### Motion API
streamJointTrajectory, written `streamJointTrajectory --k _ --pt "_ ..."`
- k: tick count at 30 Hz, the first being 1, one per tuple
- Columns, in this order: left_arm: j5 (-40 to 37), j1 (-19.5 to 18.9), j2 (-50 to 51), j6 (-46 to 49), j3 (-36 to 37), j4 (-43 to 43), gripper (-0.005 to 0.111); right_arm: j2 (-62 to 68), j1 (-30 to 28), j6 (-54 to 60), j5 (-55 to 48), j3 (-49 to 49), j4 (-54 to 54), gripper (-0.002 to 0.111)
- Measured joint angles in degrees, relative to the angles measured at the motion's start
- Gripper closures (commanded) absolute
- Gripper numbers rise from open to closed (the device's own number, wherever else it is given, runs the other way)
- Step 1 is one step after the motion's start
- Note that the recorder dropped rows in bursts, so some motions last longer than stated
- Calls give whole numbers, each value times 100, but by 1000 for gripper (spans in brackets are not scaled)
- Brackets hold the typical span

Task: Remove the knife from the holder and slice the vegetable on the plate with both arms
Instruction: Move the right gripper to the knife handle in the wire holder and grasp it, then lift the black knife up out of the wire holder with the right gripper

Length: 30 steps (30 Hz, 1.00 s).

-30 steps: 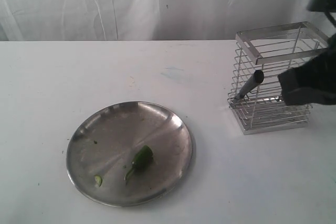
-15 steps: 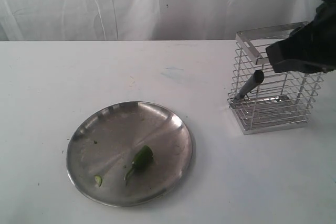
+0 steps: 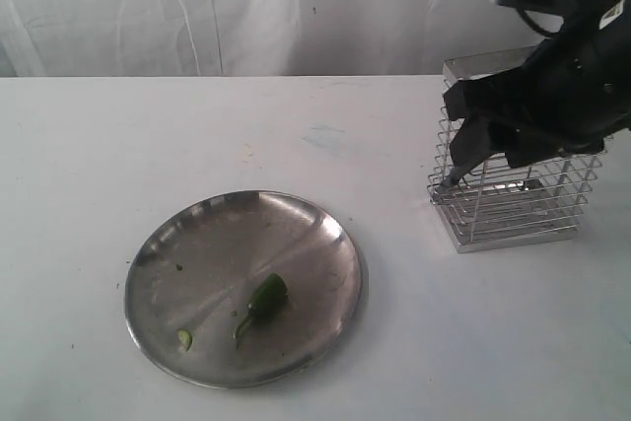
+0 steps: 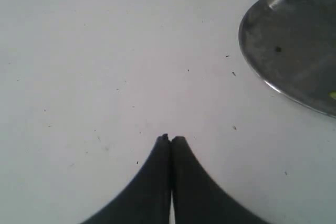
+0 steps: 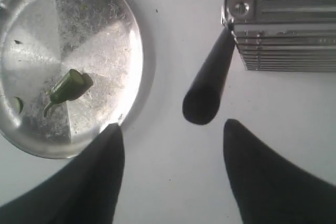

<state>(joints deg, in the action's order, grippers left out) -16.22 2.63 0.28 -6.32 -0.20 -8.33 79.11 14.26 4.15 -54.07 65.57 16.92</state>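
Shiny steel makes the plate (image 3: pixel 243 286), which sits on the white counter (image 3: pixel 325 145) nearest the camera. On the plate lies the vegetable (image 3: pixel 264 298), a small green pepper, with one cut slice (image 3: pixel 184 339) close by. The left hand (image 4: pixel 170 139) hovers over bare counter beside the plate, its fingers pressed together and empty. Farther back than the plate stands the holder (image 3: pixel 513 199). The knife (image 5: pixel 209 81) leans inside it, its handle poking out one side. The right hand (image 5: pixel 170 129) is spread wide apart around that handle, not touching. The knife looks stiff, light and smooth, so it may slip. The round handle is the best place to grab it.
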Motion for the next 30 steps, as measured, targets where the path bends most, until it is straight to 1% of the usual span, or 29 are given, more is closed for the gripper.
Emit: streamJointTrajectory --k 4,11,13,17,19,24,30 --pt "0 0 0 0 0 0 107 229 0 -10 221 5 -18 57" --pt "0 0 0 0 0 0 107 487 0 -153 554 13 -198 67" --pt "0 0 0 0 0 0 107 524 0 -185 669 13 -208 74" --pt "0 0 0 0 0 0 107 559 0 -340 745 13 -289 99" --pt "0 0 0 0 0 0 107 559 0 -415 765 25 -357 108" --pt "0 0 0 0 0 0 107 547 0 -415 753 128 -450 108" --pt "0 0 0 0 0 0 107 379 0 -486 545 573 -482 108"
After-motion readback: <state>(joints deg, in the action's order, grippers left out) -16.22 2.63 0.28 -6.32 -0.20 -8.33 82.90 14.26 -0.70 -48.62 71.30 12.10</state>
